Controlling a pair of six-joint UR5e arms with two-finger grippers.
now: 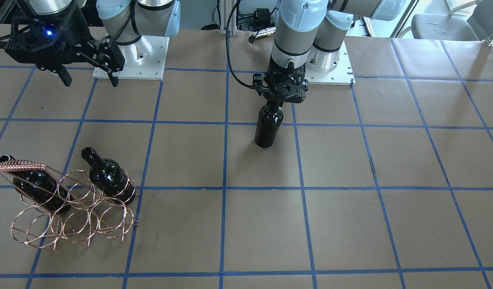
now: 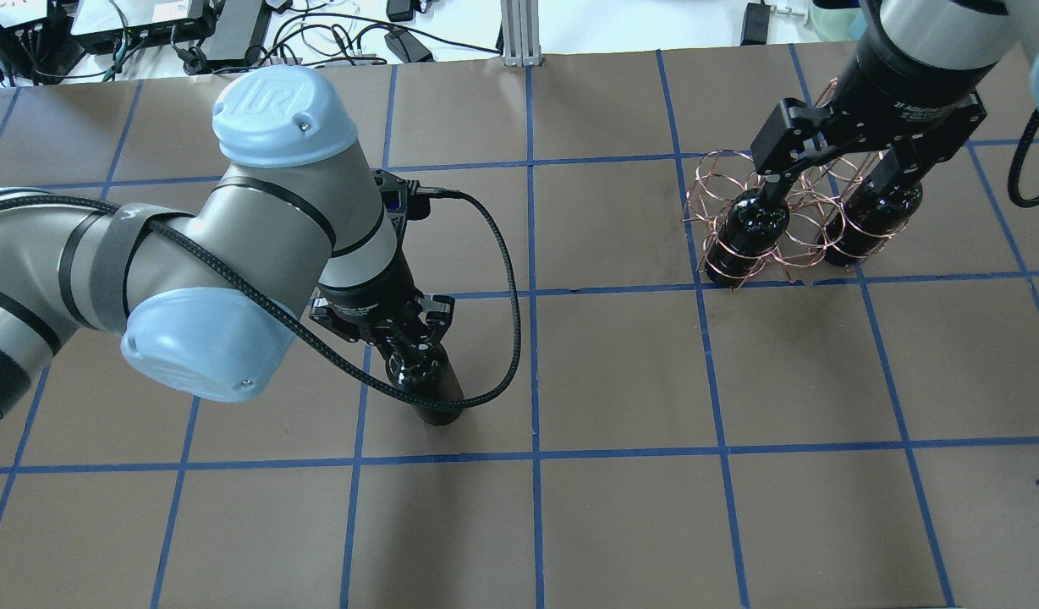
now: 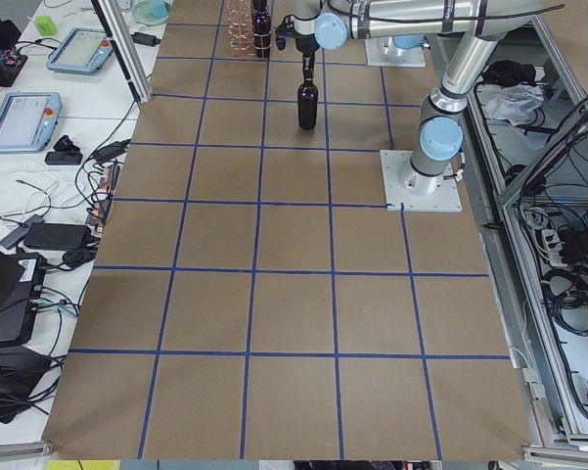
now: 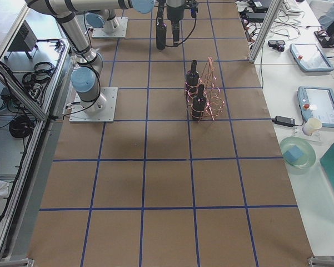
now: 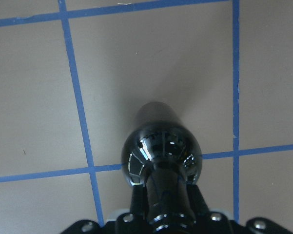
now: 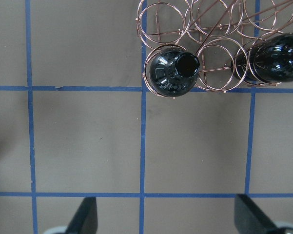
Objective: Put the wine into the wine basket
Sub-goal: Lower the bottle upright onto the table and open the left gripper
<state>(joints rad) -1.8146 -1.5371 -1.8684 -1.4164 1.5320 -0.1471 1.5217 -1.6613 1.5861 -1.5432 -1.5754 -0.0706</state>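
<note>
Mid-table, the left pincer (image 1: 275, 105) pinches the wine (image 1: 266, 130), far from the wine basket (image 1: 76, 216); right pincer (image 1: 90, 82) spread.

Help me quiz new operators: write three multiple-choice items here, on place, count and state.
1. Where is the wine bottle gripped by the left end effector?
A. Upright, away from the wine basket
B. Inside it
C. Lying on its side
2. How many bottles sit in the wine basket?
A. One
B. Two
C. Three
3. The right end effector is:
A. Open, empty
B. Shut on a bottle
C. Shut on the handle
1 A: it stands clear of the rack. 2 B: first racked bottle, second racked bottle. 3 A: jaws spread, holding nothing.
</note>
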